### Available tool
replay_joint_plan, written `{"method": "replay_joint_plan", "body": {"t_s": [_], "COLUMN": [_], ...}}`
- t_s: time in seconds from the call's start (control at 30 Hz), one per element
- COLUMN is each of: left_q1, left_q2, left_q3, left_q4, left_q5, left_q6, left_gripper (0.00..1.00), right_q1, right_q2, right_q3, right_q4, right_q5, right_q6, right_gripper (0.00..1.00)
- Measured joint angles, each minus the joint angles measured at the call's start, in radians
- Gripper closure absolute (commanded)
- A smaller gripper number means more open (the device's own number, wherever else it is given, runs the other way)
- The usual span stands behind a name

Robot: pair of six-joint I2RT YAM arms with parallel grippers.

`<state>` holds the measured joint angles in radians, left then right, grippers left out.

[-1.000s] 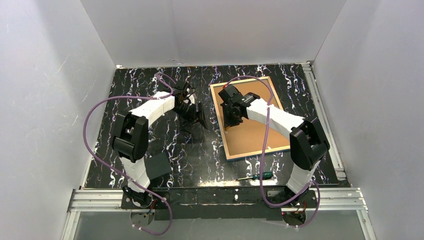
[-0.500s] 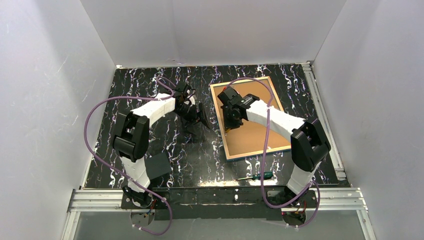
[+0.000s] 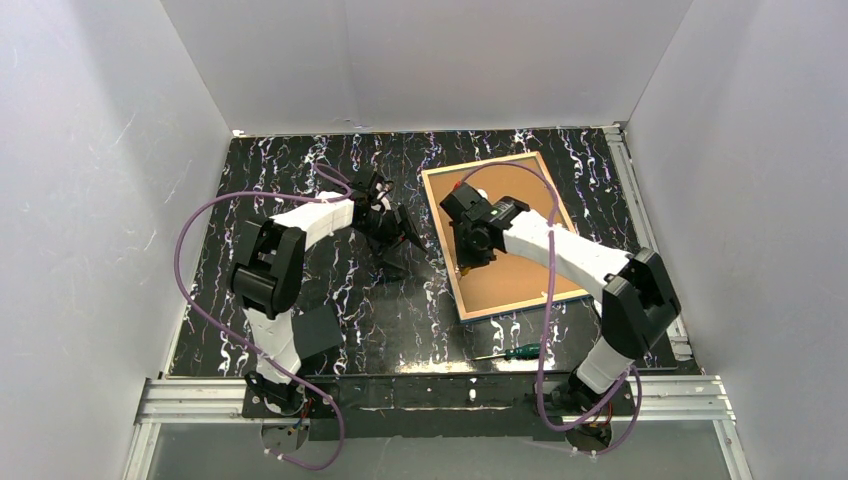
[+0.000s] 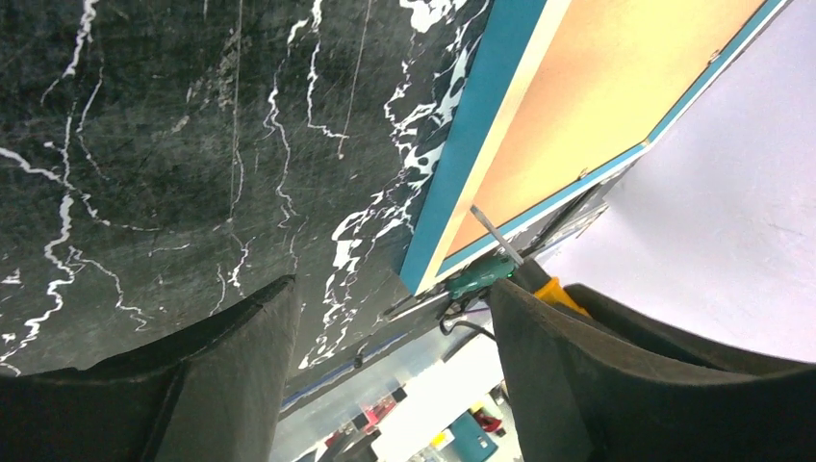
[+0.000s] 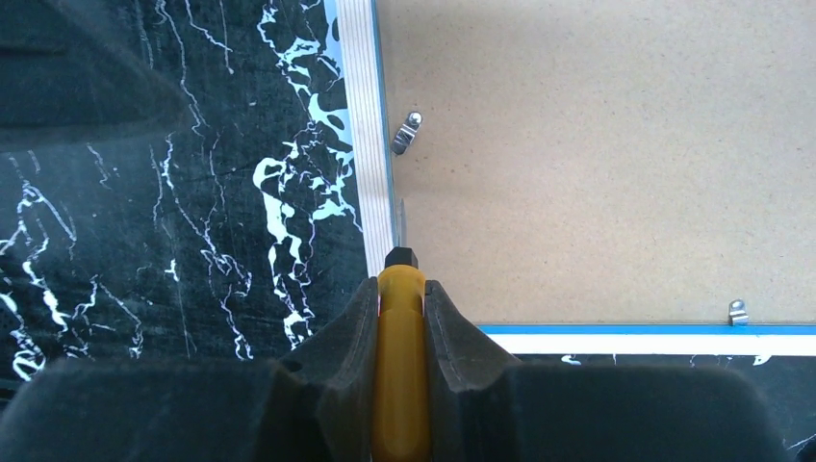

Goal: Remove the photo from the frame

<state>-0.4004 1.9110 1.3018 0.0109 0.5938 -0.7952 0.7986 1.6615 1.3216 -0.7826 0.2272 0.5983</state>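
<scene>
The thin bright-blue rectangular picture frame [image 3: 505, 311] lies face down on the black, white-veined table [image 3: 400, 300]. Its light wood back faces up, and the plain brown backing board [image 3: 505, 280] fills it. The photo shows in no view. I judge it sits under that board, so the board's holders have to give first.

The right gripper [image 5: 399, 289] is clamped narrow around a yellow-handled tool [image 5: 399, 375]. The tool's dark tip rests at the frame's left rail, right on the seam between rail and board. A small bent metal clip [image 5: 406, 133] sits on the same seam a little further along, and a second clip [image 5: 737, 310] sits on the rail nearest the arms. The left gripper [image 4: 393, 289] hangs over bare table just beside that left rail, jaws wide and holding nothing.

The step in hand looks like freeing the clips. To do it well, slide the tip along the seam to the clip and lever its tab off the board. Keep the shaft low and the push gentle (a steep, hard jab may gouge the board or skid the frame). The idle left gripper could press on the rail to steady it. A green-handled screwdriver [image 3: 522, 351] lies near the table's front edge.
</scene>
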Motion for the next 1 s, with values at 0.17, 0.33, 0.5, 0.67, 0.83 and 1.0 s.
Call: {"method": "replay_joint_plan", "body": {"t_s": [0.17,0.33,0.5,0.67,0.83,1.0], "left_q1": [-0.001,-0.013,-0.037,-0.064,-0.08,-0.084], "left_q2": [0.035,0.142,0.226,0.244,0.261,0.262], "left_q3": [0.005,0.067,0.175,0.214,0.224,0.224], "left_q4": [0.056,0.094,0.111,0.127,0.134,0.133], "left_q5": [0.003,-0.017,-0.013,-0.042,-0.061,-0.082], "left_q6": [-0.072,-0.143,-0.201,-0.203,-0.208,-0.203], "left_gripper": [0.31,0.35,0.31,0.39,0.54,0.6], "right_q1": [-0.022,-0.066,-0.09,-0.093,-0.099,-0.103], "right_q2": [-0.083,-0.101,-0.079,-0.026,-0.017,-0.017], "right_q3": [-0.025,-0.026,-0.022,-0.019,-0.019,-0.02], "right_q4": [0.027,0.079,0.106,0.113,0.133,0.171], "right_q5": [-0.019,-0.048,-0.066,-0.076,-0.087,-0.098], "right_q6": [0.0,-0.004,-0.02,-0.034,-0.051,-0.058], "right_gripper": [0.99,0.99,0.99,0.99,0.99,0.99]}}
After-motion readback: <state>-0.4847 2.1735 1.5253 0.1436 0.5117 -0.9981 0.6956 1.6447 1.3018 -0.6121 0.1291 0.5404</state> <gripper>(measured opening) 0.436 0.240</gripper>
